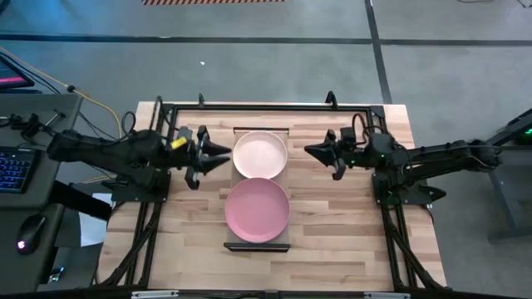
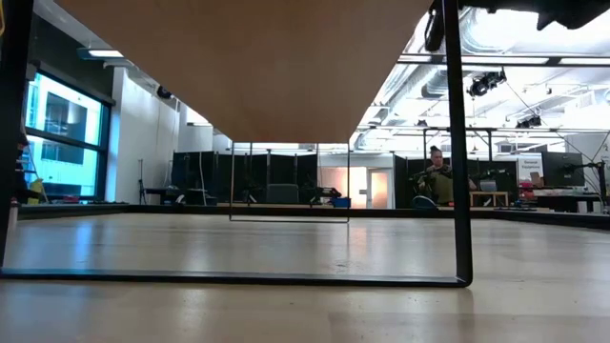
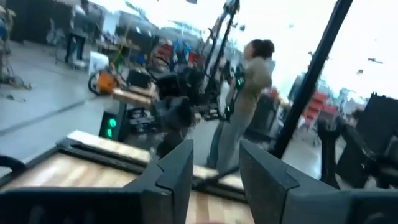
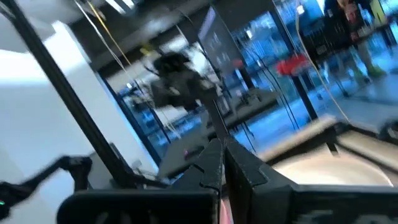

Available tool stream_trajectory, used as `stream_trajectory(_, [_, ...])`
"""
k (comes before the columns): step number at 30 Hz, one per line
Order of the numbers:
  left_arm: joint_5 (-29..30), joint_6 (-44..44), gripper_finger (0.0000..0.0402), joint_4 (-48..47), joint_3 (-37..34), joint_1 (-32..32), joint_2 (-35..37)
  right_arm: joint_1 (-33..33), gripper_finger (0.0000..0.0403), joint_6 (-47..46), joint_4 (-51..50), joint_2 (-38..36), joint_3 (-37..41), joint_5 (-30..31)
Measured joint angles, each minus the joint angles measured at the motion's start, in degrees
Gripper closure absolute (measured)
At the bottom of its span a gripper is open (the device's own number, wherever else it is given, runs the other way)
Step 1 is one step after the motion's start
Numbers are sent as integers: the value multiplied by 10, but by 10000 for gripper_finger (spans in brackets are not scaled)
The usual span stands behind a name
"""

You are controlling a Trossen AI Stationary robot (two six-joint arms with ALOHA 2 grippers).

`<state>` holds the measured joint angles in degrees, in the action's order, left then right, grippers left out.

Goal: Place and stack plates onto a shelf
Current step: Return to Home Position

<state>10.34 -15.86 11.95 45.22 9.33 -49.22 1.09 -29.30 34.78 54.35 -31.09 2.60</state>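
The shelf (image 1: pixel 258 246) stands lengthwise in the middle of the table; the low view shows its board's underside (image 2: pixel 257 67). A peach plate (image 1: pixel 259 154) lies flat on its far half and a pink plate (image 1: pixel 258 208) on its near half. My left gripper (image 1: pixel 223 152) (image 3: pixel 214 149) hovers just left of the peach plate, pointing at it, open and with nothing between its fingers. My right gripper (image 1: pixel 309 151) (image 4: pixel 222 146) hovers to the right of the same plate, pointing at it, shut and holding nothing.
A dark metal frame (image 1: pixel 249 106) runs round the tabletop. A desk with a keyboard (image 1: pixel 12 170) and a mouse (image 1: pixel 32 228) stands off the left edge. A person (image 3: pixel 249 93) stands beyond the table. Bare wood lies on either side of the shelf.
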Motion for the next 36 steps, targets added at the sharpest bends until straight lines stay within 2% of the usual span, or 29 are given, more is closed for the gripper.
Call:
stream_trajectory(5, [-35,-4,326,30,-44,-39,40,0,402,30,-3,-10,-20,-10])
stream_trajectory(10, [-39,-23,393,22,-65,-40,57,-3,402,81,-145,-12,-88,-21])
stream_trajectory(14, [-38,-21,398,24,-75,-36,56,-9,402,123,-290,-7,-149,-20])
stream_trajectory(17, [-36,-20,400,25,-81,-36,56,-9,402,134,-333,-8,-169,-20])
stream_trajectory(32, [-31,-1,401,29,-81,-38,57,-9,402,144,-346,-12,-172,-17])
stream_trajectory(36, [-38,24,401,-15,-81,-44,79,-9,402,143,-347,-12,-172,-17])
